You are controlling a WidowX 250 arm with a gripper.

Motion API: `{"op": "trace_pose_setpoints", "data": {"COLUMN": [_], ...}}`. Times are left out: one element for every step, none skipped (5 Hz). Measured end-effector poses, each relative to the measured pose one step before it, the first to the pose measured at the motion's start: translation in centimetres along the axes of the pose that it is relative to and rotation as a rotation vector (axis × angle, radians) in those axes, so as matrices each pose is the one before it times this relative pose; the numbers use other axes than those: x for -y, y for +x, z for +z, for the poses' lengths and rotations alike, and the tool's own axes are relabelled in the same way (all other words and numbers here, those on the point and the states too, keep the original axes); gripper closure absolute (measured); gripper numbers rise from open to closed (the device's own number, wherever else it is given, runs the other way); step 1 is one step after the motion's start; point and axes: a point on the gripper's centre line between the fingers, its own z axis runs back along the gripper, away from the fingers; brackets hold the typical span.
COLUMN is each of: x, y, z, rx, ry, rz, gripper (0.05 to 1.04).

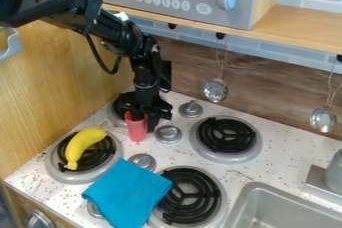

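The red cup [137,128] is seen upright near the stovetop's [284,147] back-left corner, overlapped at its rim by the gripper [145,114]; whether it is gripped, or how wide, cannot be told. Probably light, stiff and smooth, it is best pinched by its upper wall.

Cup [137,131] upright at gripper [147,116] tip. Banana [81,144] on stove burner [56,166], L & a bit in frt of grppr. Cloth [127,192] in frt, partly over L edge of 2nd burner [215,184]. 3rd burner [227,134] to R; 4th [115,117] just L/bhd. Sink [257,190] far R-frt. Ladles [215,90] hang R/bhd, under shelf [300,29] w/ microwave [167,2] on it.
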Motion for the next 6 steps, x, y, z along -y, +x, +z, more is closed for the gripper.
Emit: {"op": "trace_pose_setpoints", "data": {"x": [0.091,0.354,0.654,2.012,4.306,2.485], "y": [-0.051,-0.236,0.413,-0.951,-1.351,-1.089], "z": [-0.089,0.581,2.827,1.714,0.174,-0.589], "rx": [0.0014,-0.0038,0.0380,0.0036,-0.0127,-0.0279], "ry": [-0.0051,-0.0248,-0.0385,-0.0305,-0.0207,0.0002], "rz": [-0.0073,0.0051,0.0106,-0.0505,-0.1043,-0.0684], "gripper": [0.901,0.979,0.985,0.985,0.985,0.985]}}
